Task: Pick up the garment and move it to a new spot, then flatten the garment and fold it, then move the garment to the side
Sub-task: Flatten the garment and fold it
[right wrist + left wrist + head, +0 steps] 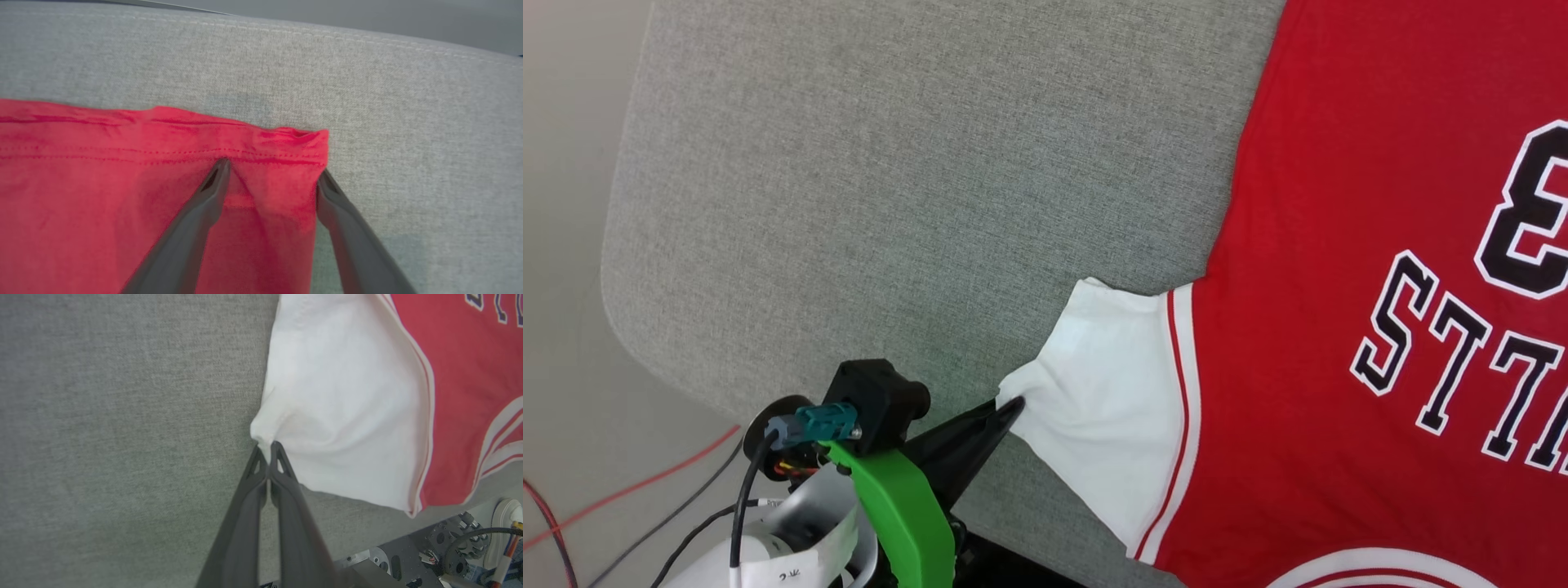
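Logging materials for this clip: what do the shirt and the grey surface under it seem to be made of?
Garment: soft matte knit, likely cotton or polyester jersey; it puckers where the shut left tool pinches the white sleeve. Grey surface: matte woven upholstery-type cloth, judging by its heathered weave and stitched seam.

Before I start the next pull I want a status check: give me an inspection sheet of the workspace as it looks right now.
Surface: grey fabric surface, rounded corner at the near left.
Job's things: red garment spread out with its lettering up; its white sleeve is puckered at the outer edge.
Clutter: nothing seen.
Grippers: left gripper shut on the white sleeve's edge; right gripper open, fingers astride the red hem corner.
Cables: red cable lies off the surface; black cable runs up to a teal connector on the left wrist.
Surroundings: pale floor left of the surface.
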Motion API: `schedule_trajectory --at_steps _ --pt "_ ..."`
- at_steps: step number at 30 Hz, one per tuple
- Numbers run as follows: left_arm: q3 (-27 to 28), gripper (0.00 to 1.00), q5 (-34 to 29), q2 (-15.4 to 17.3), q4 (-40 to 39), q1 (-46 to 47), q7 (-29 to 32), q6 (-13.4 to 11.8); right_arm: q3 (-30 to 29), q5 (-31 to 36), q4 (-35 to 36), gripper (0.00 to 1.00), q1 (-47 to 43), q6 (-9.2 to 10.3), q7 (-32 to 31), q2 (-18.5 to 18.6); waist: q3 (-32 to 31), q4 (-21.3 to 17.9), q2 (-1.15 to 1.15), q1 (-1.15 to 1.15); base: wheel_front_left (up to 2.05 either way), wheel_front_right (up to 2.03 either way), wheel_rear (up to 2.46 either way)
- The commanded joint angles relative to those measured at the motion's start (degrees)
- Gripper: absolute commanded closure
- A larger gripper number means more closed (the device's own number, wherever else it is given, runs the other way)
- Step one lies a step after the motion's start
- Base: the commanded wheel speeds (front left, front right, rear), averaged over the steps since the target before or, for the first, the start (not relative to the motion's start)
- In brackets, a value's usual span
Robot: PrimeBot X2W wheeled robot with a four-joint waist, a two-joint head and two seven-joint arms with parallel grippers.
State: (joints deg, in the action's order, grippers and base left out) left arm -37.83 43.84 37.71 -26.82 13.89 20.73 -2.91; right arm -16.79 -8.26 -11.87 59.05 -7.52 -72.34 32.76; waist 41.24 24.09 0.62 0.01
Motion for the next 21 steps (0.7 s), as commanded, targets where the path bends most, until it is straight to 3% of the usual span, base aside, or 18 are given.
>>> schedule_trajectory --at_steps 1,2,14,21 --pt "0.1 1.0 -0.3 -0.4 0.1 0.8 -0.2 0.2 0.5 -0.3 -2.1 0.79 -2.2 0.03 -0.6 -1.3 -0.2 0.1 -0.62 -0.01 0.0 0.0 0.0" --pt "0.1 1.0 -0.3 -0.4 0.2 0.8 -0.2 0.1 0.6 -0.5 -2.3 1.0 -2.6 0.03 -0.7 -1.3 -0.3 0.1 -0.62 -0.01 0.0 0.0 0.0" --pt "0.9 1.0 -0.6 -0.1 2.5 0.1 -0.6 -1.7 1.6 -2.2 -3.6 1.0 -10.3 0.03 3.4 -1.9 -8.0 -3.4 -0.62 -0.01 0.0 0.0 0.0" --pt "1.9 1.0 -2.0 1.0 3.8 -1.8 -1.3 -4.7 1.5 -5.1 -3.2 1.0 -20.1 0.03 5.8 -2.9 -15.6 -7.3 -0.62 -0.01 0.0 0.0 0.0"
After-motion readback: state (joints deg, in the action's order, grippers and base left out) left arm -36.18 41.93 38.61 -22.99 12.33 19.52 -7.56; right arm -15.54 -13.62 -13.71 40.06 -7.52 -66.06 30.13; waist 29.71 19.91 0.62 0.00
